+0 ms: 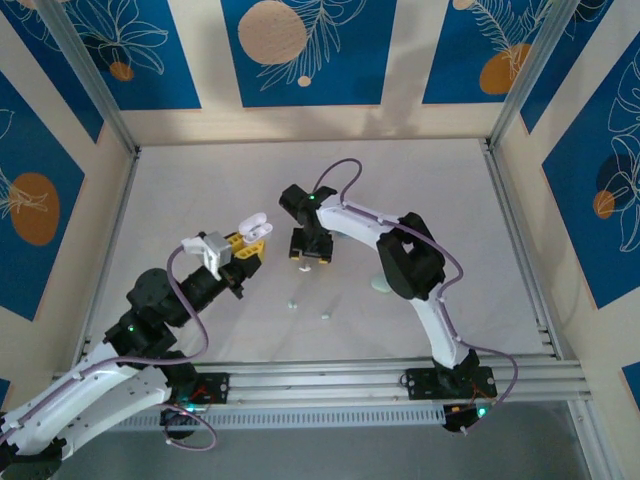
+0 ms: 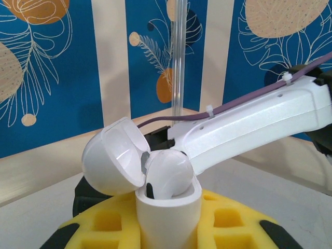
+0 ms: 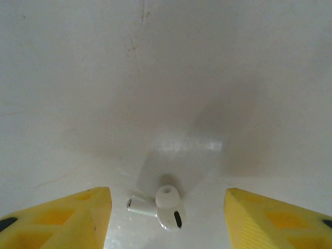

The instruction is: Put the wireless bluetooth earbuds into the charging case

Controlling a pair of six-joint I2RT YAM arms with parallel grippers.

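Left jaws clamped on open-lidded white charging case (image 2: 168, 220) held above table (image 1: 440, 200), seated earbud (image 2: 168, 174) inside it, right jaws spread wide, empty, loose white earbud (image 3: 167, 208) lying on table between their tips.

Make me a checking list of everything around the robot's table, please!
Surface: pale table, plain.
Job's things: white charging case open, lid tipped back, seated earbud inside; loose white earbud lying on the table; pale earbud and second pale earbud nearer the arm bases.
Clutter: pale green rounded thing, partly behind the right arm.
Pincers: left pincer shut on the charging case; right pincer open, either side of the loose white earbud, not touching.
Cables: purple cable along the right arm; another along the left arm.
Surroundings: blue and cream patterned walls; metal rail in front.
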